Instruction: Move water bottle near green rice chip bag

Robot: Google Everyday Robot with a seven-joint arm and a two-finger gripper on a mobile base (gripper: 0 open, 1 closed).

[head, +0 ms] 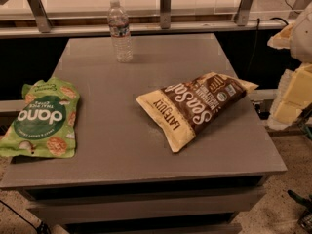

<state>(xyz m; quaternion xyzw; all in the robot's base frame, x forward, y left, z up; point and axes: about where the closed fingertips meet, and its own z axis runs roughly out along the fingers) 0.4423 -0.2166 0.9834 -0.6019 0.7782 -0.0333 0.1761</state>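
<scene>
While the water bottle (120, 33) stands upright near the far edge of the grey table (146, 150), a little left of centre with its white cap on, you have the gripper (292, 94) off the table's right side. It shows as pale cream blocks at the right edge of the view, touching nothing on the top. It is spread wide open.

Green rice chip bag (43, 118): flat, printed face up, at the near-left, its left part reaching past the table edge. Well apart from the bottle.

Cream-and-brown chip bag (195, 106): lying diagonally, right of centre, apart from both.

Metal rail (165, 6) runs behind the table.
</scene>
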